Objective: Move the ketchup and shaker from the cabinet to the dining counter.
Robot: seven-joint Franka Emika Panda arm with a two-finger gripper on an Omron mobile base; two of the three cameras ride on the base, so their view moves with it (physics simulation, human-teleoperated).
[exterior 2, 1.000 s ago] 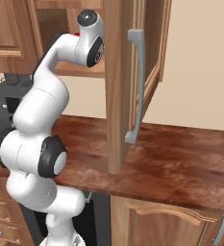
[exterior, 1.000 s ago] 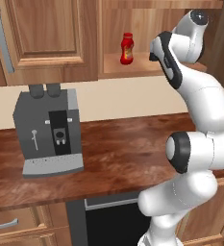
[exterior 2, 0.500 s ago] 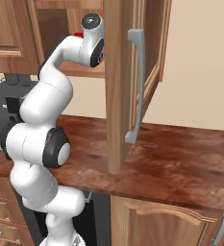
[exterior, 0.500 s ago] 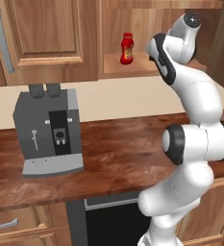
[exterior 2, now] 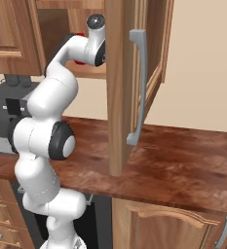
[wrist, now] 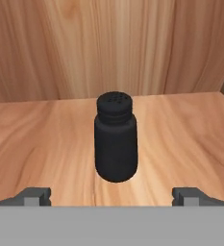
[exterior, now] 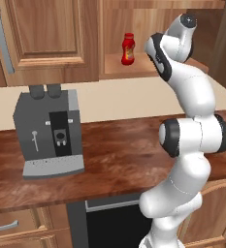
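I'm seeing a grey coffee machine (exterior: 49, 131) sitting on the glossy brown wall counter (exterior: 114, 160), well below and left of the pincer. Cream wall (exterior: 129, 99) running behind it. Dark appliance front (exterior: 112, 225) showing under the counter, drawers (exterior: 17, 227) beside it.

Setting: kitchen. Wooden wall cabinet (exterior: 46, 38) upper left, coffee machine (exterior: 49, 131) on brown wall counter (exterior: 124, 160), drawers below.
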